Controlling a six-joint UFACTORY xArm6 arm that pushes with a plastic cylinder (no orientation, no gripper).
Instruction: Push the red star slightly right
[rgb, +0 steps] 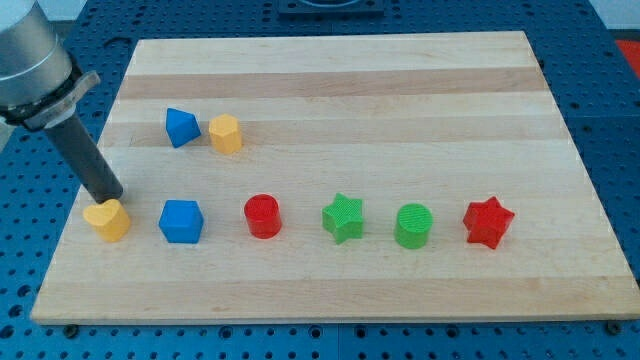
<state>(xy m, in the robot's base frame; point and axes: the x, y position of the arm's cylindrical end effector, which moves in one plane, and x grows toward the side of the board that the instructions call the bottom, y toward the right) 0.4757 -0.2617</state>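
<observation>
Our tip (113, 196) sits at the view's left, just behind the yellow heart (108, 220); it's a bare rod, holding nothing. Red star (488, 222) is far right in the bottom row. Between them: blue cube (181, 221), red cylinder (263, 216), green star (344, 218), green cylinder (413, 226). Above the row: blue block (181, 127), yellow hexagon (226, 133), just beside each other.

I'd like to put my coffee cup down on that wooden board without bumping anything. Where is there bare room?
Bare wood lies right of the yellow hexagon, above the red star. A thin strip runs below the row. Crowded: the row from the yellow heart, near my tip, to the star.
</observation>
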